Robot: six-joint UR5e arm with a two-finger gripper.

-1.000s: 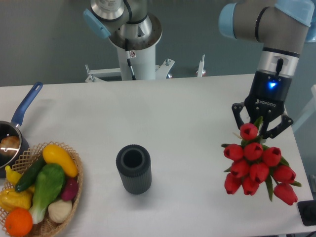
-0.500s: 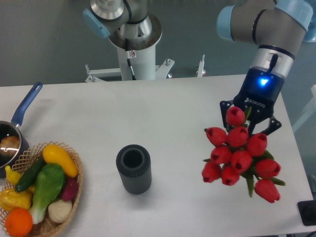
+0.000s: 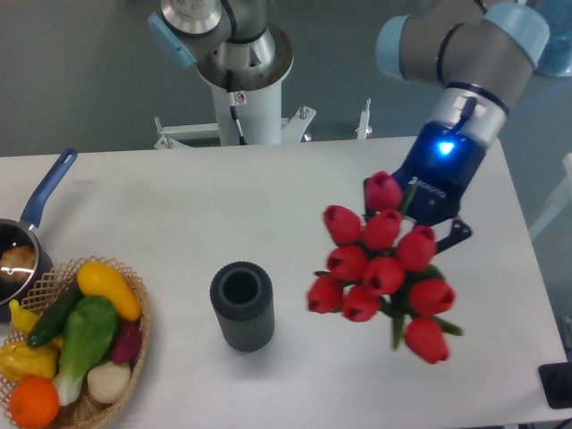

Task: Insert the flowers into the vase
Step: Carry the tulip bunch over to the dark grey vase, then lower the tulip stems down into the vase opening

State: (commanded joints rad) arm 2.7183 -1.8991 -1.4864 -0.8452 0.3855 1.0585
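The red tulip heads of the flowers (image 3: 382,268) cover most of the end effector (image 3: 413,223), so its fingertips and the stems they would close on are hidden. Only the dark body with a lit blue light, and one black finger (image 3: 458,232) poking out at the right of the bunch, can be made out. How wide the jaws stand cannot be read directly; the bunch hangs clear of the desk (image 3: 268,197) right under the end effector, so it is gripped there, closed on the stems. A few green leaves and a bit of stem show below and to the right of the buds.

The bunch is in the air over the right half of the desk, tilted so the buds spread down and to the left. Its nearest bud is to the right of the vase (image 3: 241,306) and apart from it, with bare desk between them. The vase stands upright in front of the middle of the desk, its round mouth open and nothing in it.

At the left edge a blue-handled saucepan (image 3: 31,223) is cut off by the frame, its contents hard to make out. Just in front of it a wicker basket (image 3: 134,286) holds vegetables and an orange, and is also cut by the left and lower edges. A dark object at the lower right corner is mostly out of frame.
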